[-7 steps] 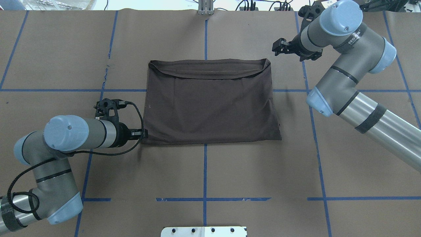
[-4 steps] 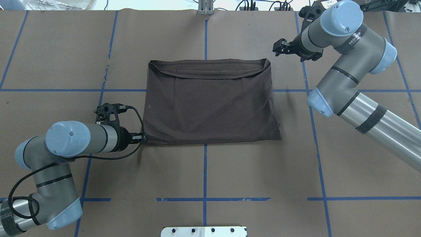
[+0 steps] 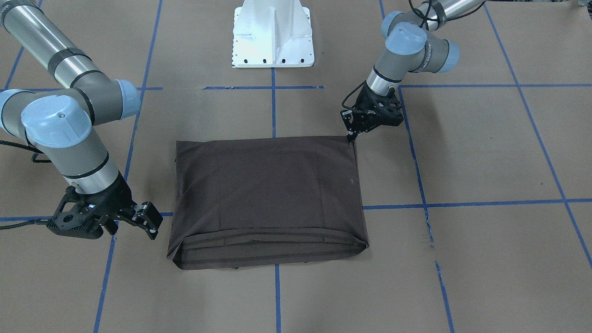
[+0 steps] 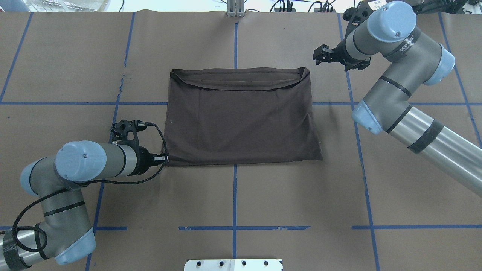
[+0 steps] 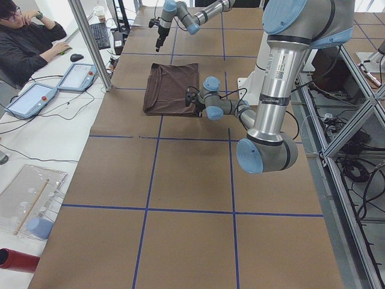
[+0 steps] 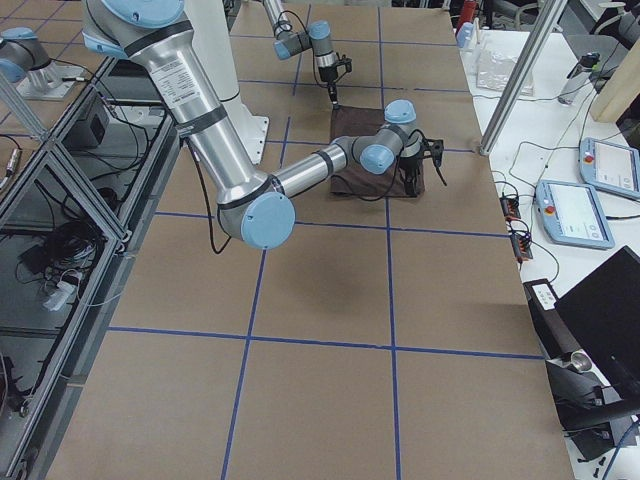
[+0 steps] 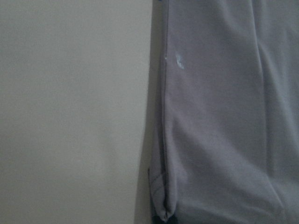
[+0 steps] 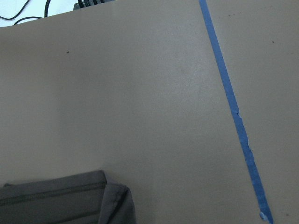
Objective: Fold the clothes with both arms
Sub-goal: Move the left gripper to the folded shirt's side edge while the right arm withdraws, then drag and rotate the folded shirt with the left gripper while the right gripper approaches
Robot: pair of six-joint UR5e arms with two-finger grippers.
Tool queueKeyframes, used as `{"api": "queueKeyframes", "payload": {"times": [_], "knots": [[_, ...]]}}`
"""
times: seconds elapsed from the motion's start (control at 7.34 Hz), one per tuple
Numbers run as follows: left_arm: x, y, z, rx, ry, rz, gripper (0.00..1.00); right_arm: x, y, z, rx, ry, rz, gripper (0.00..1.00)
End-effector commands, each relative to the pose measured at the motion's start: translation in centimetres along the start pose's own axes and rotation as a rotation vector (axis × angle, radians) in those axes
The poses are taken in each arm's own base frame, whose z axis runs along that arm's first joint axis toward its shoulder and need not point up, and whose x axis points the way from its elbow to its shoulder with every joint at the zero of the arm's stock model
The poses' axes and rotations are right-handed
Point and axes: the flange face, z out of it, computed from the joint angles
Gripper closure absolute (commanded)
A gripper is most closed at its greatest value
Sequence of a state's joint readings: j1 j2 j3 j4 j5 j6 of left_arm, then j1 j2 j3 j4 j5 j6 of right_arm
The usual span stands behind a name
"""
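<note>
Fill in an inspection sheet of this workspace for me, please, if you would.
Surface: brown paper table with blue tape grid.
Job's things: T-shirt folded into a rectangle at centre, layered hems along the far edge.
Clutter: nothing seen.
Grippers: left gripper at the T-shirt's near left corner, shut on the cloth; right gripper open, empty, beyond the far right corner.
Cables: black cable loops from the left wrist beside the T-shirt.
Surroundings: white pedestal; person seated at a side desk.
</note>
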State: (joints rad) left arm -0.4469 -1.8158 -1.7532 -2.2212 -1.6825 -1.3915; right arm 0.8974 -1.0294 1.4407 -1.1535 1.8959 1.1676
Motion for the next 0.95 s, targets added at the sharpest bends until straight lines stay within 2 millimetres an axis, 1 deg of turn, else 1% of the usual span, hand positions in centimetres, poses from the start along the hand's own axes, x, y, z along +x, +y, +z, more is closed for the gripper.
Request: {"api": "queueKeyframes", "payload": {"times": [0.0, 0.14, 0.27, 0.41, 0.55, 0.68, 0.82], "knots": [[-0.4, -0.4, -0.9, 0.008, 0.004, 0.016, 1.00, -0.1, 0.0, -0.2, 0.003, -0.003, 0.006, 0.00], [-1.9, -0.5, -1.2, 0.011, -0.015, 0.096, 1.00, -0.3, 0.1, -0.6, 0.006, -0.011, 0.006, 0.00], [-3.7, -4.3, -2.0, 0.068, -0.049, 0.157, 1.00, -0.3, 0.1, -0.6, 0.006, -0.011, 0.009, 0.00], [-6.1, -8.7, -2.9, 0.126, -0.096, 0.202, 1.00, -0.3, 0.1, -0.6, 0.006, -0.011, 0.012, 0.00], [-9.7, -13.4, -2.8, 0.168, -0.173, 0.233, 1.00, -0.3, 0.1, -0.6, 0.007, -0.009, 0.013, 0.00], [-10.1, -18.1, -2.2, 0.211, -0.213, 0.252, 1.00, -0.3, 0.1, -0.6, 0.008, -0.009, 0.014, 0.00], [-10.5, -22.8, -0.6, 0.236, -0.259, 0.251, 1.00, -0.3, 0.2, -0.6, 0.007, -0.009, 0.015, 0.00]]}}
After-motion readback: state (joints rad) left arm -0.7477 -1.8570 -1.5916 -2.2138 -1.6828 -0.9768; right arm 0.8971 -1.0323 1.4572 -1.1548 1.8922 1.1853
